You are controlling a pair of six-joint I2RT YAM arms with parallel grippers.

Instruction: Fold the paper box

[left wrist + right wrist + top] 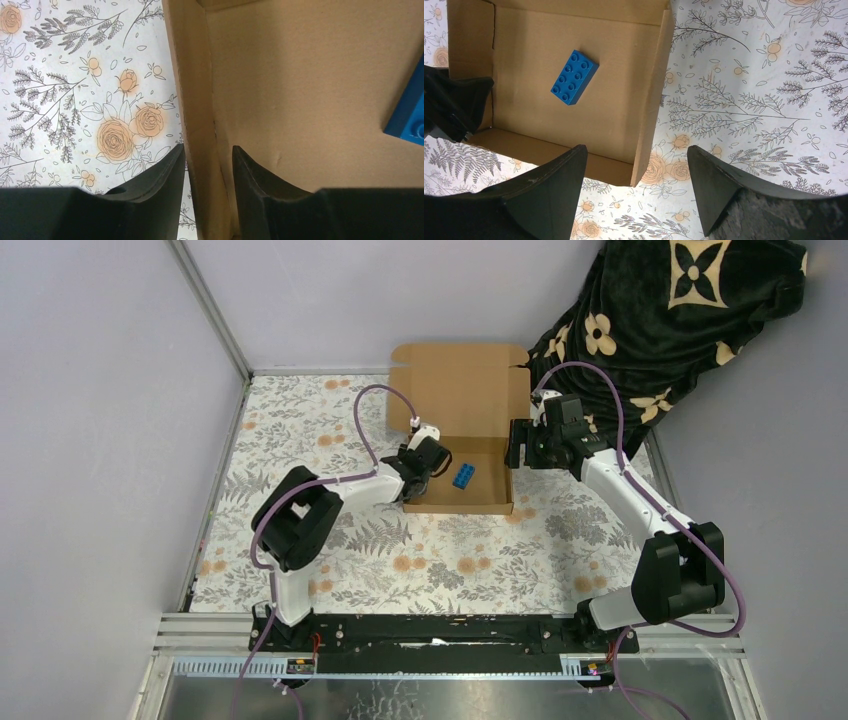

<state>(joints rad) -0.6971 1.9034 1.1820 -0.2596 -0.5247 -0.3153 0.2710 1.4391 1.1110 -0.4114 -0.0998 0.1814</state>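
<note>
The paper box (487,458) is brown cardboard, its tray walls raised and its lid (460,388) folded open at the back. A small blue brick (464,476) lies inside the tray. My left gripper (432,455) straddles the tray's left wall (197,100). One finger is outside and one inside, and the inner finger stands slightly off the wall, so the gripper (208,148) is open. My right gripper (517,445) hovers wide open above the tray's right wall (655,85), holding nothing. The near right corner of the tray shows between its fingers (636,148). The right wrist view also shows the blue brick (574,76).
A black blanket (680,310) with pale flower patterns is draped at the back right, close behind the right arm. A floral cloth (450,550) covers the table. Grey walls close in the left side and the back. A metal rail (450,625) runs along the near edge.
</note>
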